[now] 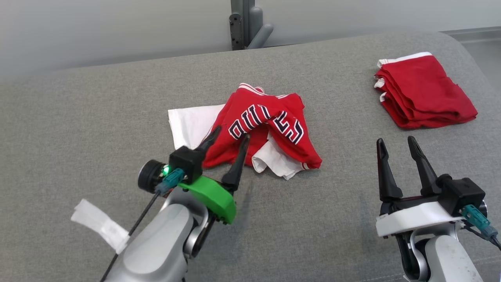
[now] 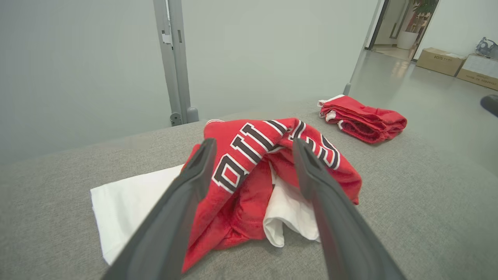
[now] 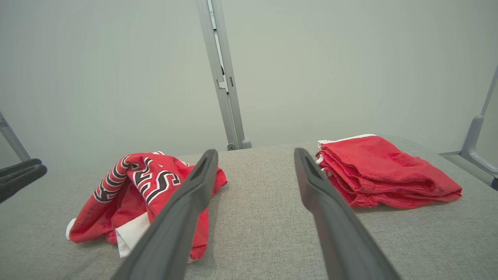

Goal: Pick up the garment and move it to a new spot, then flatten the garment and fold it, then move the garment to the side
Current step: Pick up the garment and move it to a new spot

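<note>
The garment (image 1: 270,121) is a red jersey with black-and-white lettering, lying crumpled in a heap on the grey padded surface (image 1: 78,117). White fabric shows under its left side and near edge. My left gripper (image 1: 231,132) is open, its fingertips at the heap's near-left edge with nothing between them. In the left wrist view the garment (image 2: 253,182) sits just past the spread fingers of that gripper (image 2: 253,142). My right gripper (image 1: 395,140) stands open and empty over bare surface to the garment's right. Its own view has the garment (image 3: 116,202) at the left, beyond the gripper (image 3: 255,151).
A folded red garment (image 1: 422,94) with white trim lies at the back right, near the surface's rounded corner. A grey post (image 1: 244,23) stands behind the far edge. A white strip (image 1: 100,225) hangs from my left arm's cable. Boxes (image 2: 443,60) sit on the floor far off.
</note>
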Robot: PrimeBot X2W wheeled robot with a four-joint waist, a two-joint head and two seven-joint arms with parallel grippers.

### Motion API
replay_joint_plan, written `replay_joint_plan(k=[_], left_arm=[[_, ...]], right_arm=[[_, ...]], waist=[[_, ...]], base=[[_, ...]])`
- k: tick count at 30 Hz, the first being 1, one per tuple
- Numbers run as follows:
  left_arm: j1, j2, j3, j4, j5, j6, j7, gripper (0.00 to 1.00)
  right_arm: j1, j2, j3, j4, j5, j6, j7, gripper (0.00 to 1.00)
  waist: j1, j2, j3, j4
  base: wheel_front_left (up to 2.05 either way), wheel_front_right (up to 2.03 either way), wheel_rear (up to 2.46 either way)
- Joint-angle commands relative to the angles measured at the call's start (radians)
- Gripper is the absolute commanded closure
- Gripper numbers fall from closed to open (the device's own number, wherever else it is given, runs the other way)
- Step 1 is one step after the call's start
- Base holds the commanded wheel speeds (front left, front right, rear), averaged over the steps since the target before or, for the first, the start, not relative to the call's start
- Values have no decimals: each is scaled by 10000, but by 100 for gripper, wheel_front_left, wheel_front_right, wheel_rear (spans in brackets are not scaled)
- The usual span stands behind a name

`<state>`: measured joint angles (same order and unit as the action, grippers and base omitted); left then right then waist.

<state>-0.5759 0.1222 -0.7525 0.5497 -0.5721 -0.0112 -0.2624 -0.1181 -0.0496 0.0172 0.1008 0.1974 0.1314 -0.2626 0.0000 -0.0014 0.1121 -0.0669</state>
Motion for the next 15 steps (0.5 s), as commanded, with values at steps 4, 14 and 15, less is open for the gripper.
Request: replay_joint_plan(k=[4,14,15], left_arm=[[1332,654,1174,-1145,545,473,-31,0],[4172,852,3649,-2998,918,1118,-22,0],[4380,820,3797,-3108,1008,1126,-22,0]], right_arm=[[239,-18,-84,28,-124,-15,-25,0],[602,-18,-165,179,-160,-15,-25,0],[638,-20,-164,195,-152,-15,-25,0]], waist=[[0,14,-205,129],[0,14,-528,483],[0,14,-565,528]], base=[[0,0,0],[0,0,0],[0,0,0]])
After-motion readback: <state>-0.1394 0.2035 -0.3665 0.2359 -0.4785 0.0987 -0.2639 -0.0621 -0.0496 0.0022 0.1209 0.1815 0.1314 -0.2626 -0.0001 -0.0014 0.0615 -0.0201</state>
